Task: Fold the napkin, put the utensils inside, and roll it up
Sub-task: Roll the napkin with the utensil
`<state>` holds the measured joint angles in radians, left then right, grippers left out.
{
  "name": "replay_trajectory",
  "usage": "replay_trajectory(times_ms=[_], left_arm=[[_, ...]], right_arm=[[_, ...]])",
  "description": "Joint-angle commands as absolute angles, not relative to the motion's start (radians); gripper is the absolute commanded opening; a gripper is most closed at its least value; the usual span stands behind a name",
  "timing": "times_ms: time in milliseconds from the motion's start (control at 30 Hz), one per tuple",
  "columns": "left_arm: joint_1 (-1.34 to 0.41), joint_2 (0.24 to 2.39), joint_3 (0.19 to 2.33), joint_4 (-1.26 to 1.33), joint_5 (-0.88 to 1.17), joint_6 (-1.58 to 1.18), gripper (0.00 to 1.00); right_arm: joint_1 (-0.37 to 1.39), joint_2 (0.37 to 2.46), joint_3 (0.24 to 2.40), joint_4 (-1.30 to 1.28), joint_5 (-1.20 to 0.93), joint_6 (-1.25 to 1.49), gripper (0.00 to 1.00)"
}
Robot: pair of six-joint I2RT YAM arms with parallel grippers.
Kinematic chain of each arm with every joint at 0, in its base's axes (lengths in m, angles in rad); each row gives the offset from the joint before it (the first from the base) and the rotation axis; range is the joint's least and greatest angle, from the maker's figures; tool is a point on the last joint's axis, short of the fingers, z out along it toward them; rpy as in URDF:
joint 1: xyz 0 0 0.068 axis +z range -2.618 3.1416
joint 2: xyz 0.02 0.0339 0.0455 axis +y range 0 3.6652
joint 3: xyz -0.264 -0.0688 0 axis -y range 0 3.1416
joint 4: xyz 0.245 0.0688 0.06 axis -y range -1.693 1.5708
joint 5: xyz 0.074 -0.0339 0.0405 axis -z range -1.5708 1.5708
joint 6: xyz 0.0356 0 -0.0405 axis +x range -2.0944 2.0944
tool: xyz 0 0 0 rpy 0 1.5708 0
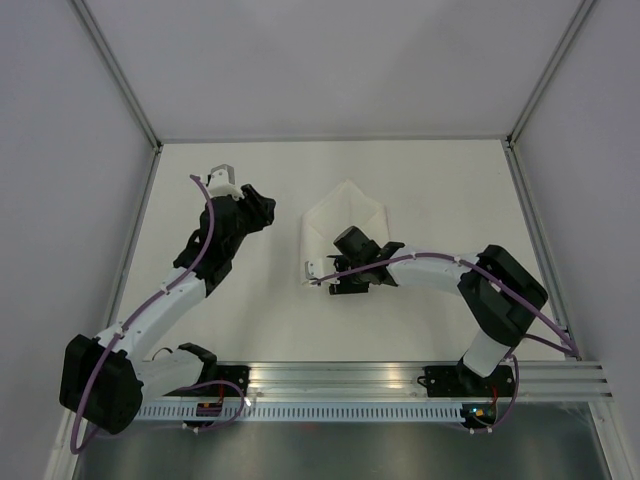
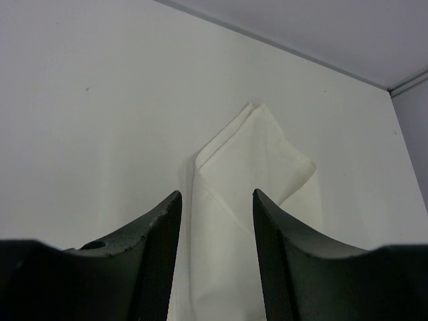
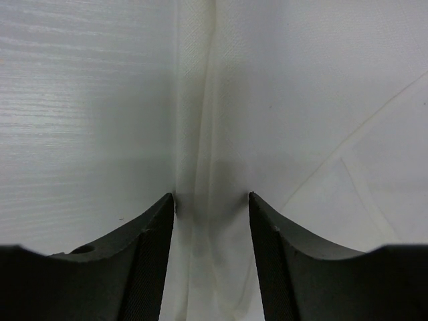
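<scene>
On the bench [image 1: 440, 190], about centre: napkin [image 1: 345, 215] lies folded, pointed flap on top. My right pincer [image 3: 210, 195] is down at its near edge, jaws parted, tips either side of a raised fold in the cloth, not clamped. My left pincer [image 2: 216, 194] sits off to the napkin's left, jaws parted, gripping nothing.

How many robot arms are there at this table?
2. The left arm stretches up the left side, apart from the napkin; the right arm bends in from the right, its gripper at the napkin's near edge. No others show.
</scene>
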<state>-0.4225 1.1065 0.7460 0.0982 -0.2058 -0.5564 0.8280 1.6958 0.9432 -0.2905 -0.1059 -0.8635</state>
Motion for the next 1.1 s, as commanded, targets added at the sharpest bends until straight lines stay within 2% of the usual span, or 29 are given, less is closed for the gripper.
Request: replay_trajectory(times_ms=[0,133,467,533,567,833,1067], left_arm=[[-0.416,1.115,0.749,0.095,-0.181,-0.506,0.52],[-0.416,1.126,0.752,0.091,-0.164,-0.491,0.52],[-0.416,1.141,0.779,0.055,-0.124,-0.456,0.52],[-0.416,1.14,0.781,0.051,-0.117,-0.453,0.52],[-0.416,1.137,0.781,0.049,-0.115,-0.451,0.52],[-0.416,1.101,0.759,0.052,-0.084,-0.446,0.51],[-0.446,1.003,0.651,0.119,-0.081,-0.425,0.49]], right_arm=[[0.827,1.726,0.943,-0.293,-0.086,-0.888,0.54],[0.824,1.743,0.95,-0.327,-0.104,-0.899,0.48],[0.784,1.819,1.014,-0.5,-0.181,-0.94,0.43],[0.773,1.835,1.014,-0.506,-0.186,-0.942,0.4],[0.772,1.845,1.019,-0.512,-0.187,-0.942,0.34],[0.736,1.89,1.058,-0.61,-0.274,-0.954,0.22],[0.658,1.977,1.207,-0.81,-0.429,-1.018,0.2]])
